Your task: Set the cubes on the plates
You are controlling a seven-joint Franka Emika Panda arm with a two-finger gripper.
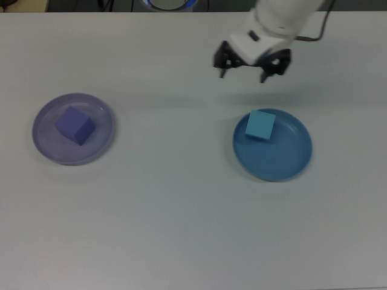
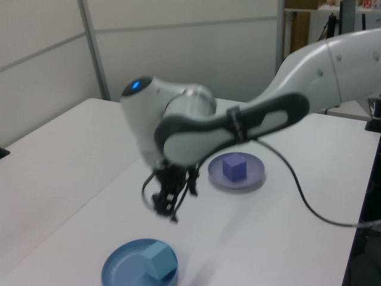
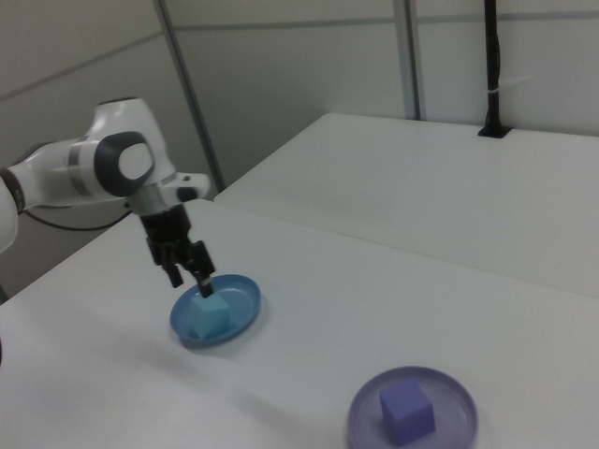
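The cyan cube [image 1: 260, 125] lies on the blue plate [image 1: 296, 162], near the rim at the top view's upper left. It shows again as the cyan cube [image 2: 158, 261] on the blue plate [image 2: 119, 268], and as the cyan cube [image 3: 208, 316] on the blue plate [image 3: 245, 297]. At the top view's left, the purple cube [image 1: 75, 125] rests in the lavender plate [image 1: 104, 112]; the left view has this purple cube [image 2: 234, 167] further back. My gripper [image 1: 243, 74] hangs open and empty above the table, up and to the left of the blue plate in the top view, clear of the cube.
The white arm [image 2: 238, 119] reaches over the table from the left view's right, with a black cable [image 2: 309, 202] looping beneath it. A second white table [image 3: 449, 187] adjoins at the back of the right view, with a black pole [image 3: 491, 65] on it.
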